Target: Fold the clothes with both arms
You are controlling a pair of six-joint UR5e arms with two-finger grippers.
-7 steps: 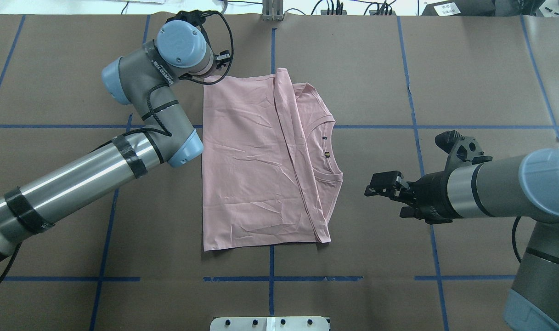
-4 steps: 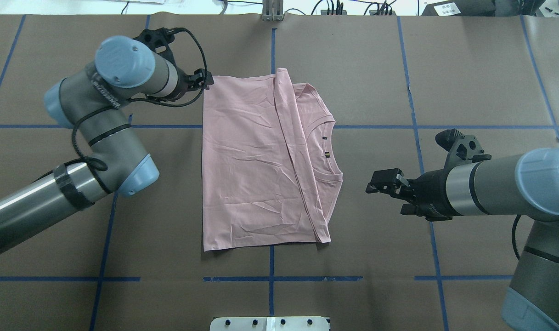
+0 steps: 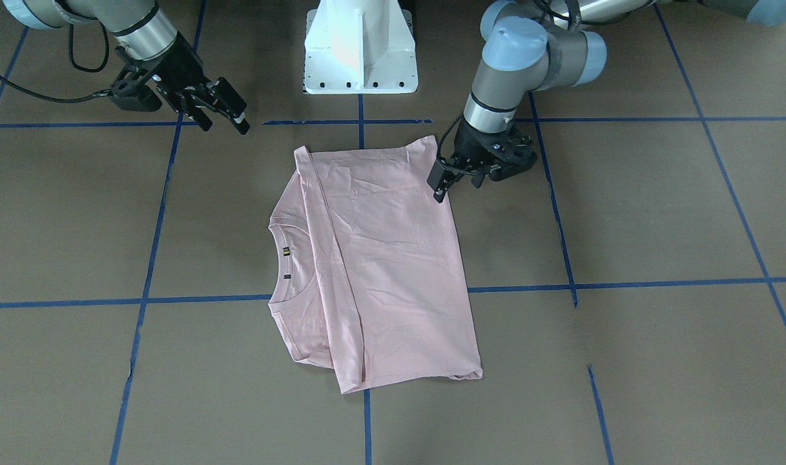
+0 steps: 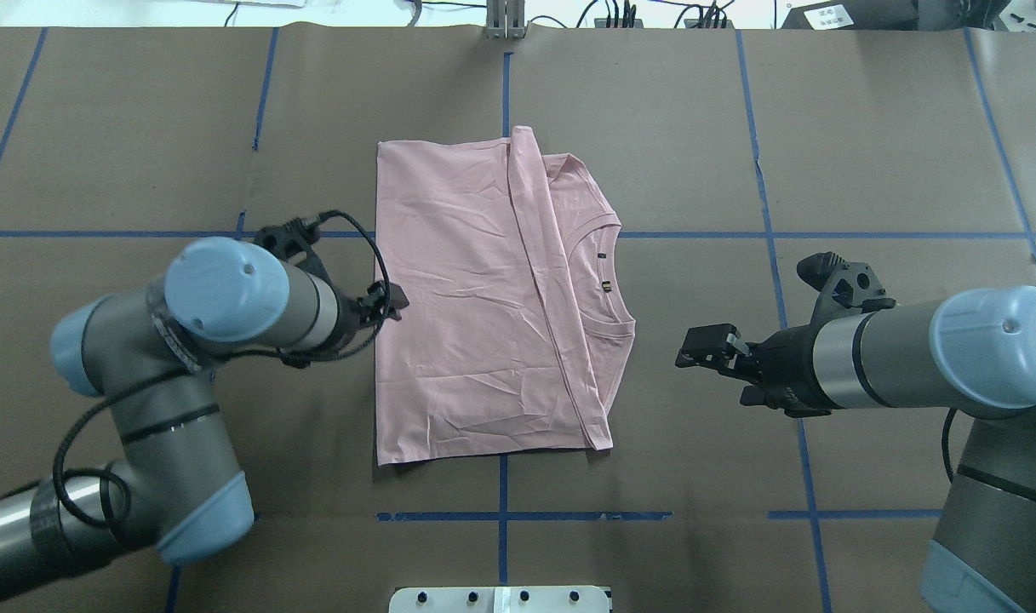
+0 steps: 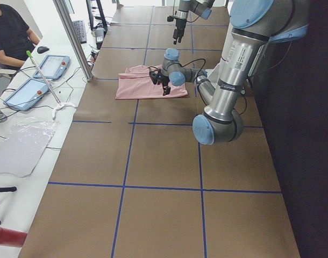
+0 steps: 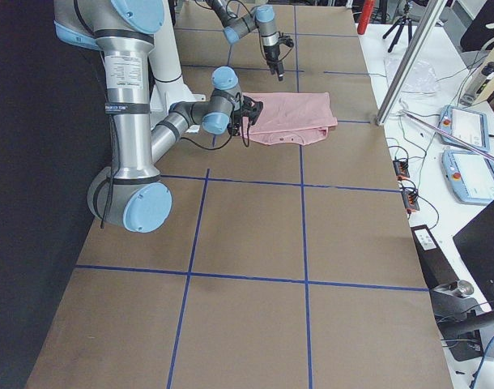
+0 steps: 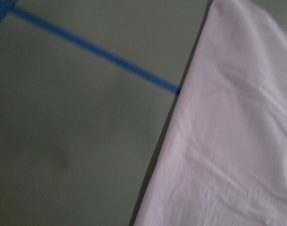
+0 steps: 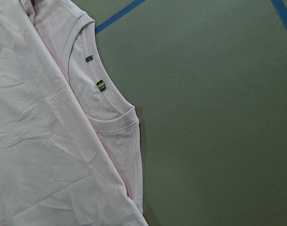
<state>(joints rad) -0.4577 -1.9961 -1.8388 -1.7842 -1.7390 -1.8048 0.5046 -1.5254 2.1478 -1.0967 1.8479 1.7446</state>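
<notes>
**Left arm pulled back along the shirt's edge; nothing lifted**

A second before, my left claw point(image 4: 392, 299) sat at the far corner of the pink T-shirt point(image 4: 458, 323). It then swept back toward the robot and ended beside the middle of the shirt's left edge. Its fingers stood apart and held nothing. I could not tell whether a fingertip touched the cloth.

The shirt had not shifted. It lay flat in the middle of the desk point(image 4: 739, 128), one long panel folded over, with the ribbed neck point(image 4: 607, 285) toward the robot's right.

The right claw point(image 4: 698, 345) had barely moved. It hovered spread wide and empty, a little way off the neck side and clear of the fabric.

I judged the side fold finished and the left arm released from it. The next fold would need both claws to take fresh grips, and neither had started.
</notes>
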